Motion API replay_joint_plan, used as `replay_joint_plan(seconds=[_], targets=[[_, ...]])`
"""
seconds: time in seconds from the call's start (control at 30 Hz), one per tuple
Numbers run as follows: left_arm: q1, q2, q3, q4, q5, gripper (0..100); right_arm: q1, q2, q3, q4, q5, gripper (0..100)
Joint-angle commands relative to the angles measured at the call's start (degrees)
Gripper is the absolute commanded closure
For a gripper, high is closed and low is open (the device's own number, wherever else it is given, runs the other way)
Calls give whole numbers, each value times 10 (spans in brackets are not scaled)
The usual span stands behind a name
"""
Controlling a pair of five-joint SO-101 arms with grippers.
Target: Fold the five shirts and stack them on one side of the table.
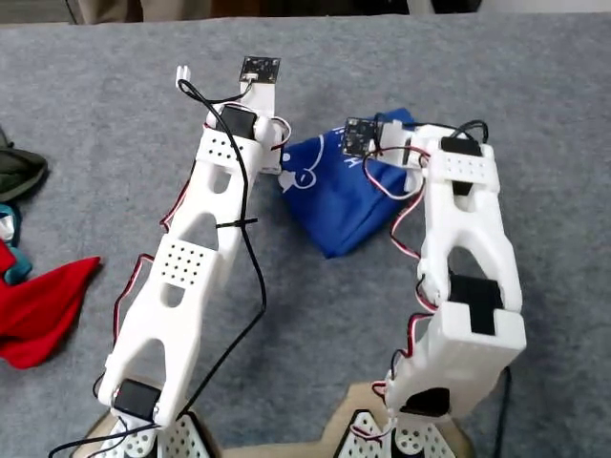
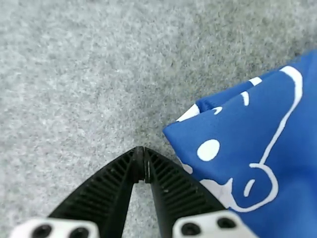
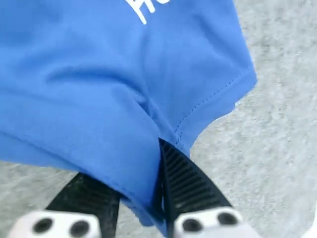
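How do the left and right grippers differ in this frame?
The left gripper is shut on nothing; the right gripper is shut on a fold of the blue shirt. The left gripper's tips are over bare table beside the shirt's edge; the right gripper's are in its fabric. Both are at that shirt.

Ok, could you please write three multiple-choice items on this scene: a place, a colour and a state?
1. Where on the table does the red shirt lie? A middle; B edge on the left arm's side; C far edge.
2. What colour is the shirt in the right tool? A blue; B green; C white.
3. How is the left tool? A wide open; B shut on cloth; C shut, empty.
Key: B, it lies beyond the left arm; A, blue shirt pinched there; C, tips meet over bare table.
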Motion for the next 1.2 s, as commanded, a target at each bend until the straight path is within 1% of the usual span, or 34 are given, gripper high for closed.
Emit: replay_joint_plan(seconds=[0.0,0.2,0.37,0.43,0.53,0.67,0.77,0.9,1.17], targets=[[4,-12,-28,-5,-4,980,-15,17,-67,0,6,988],[2,-12,-28,-5,-1,980,-25,74,-143,4,6,989],[2,-12,-29,-5,-1,980,-25,89,-151,7,6,986],[2,-12,-29,-6,-1,980,-22,88,-155,33,6,970],[2,-12,-29,-6,-1,980,-15,76,-165,85,3,917],[2,-12,-29,-6,-1,978,-5,51,-167,120,2,904],[2,-12,-29,-6,-1,978,4,33,-167,127,2,903],[2,-12,-29,-6,-2,979,25,7,-167,127,1,859],[2,-12,-29,-6,-3,979,41,-30,-167,137,1,857]])
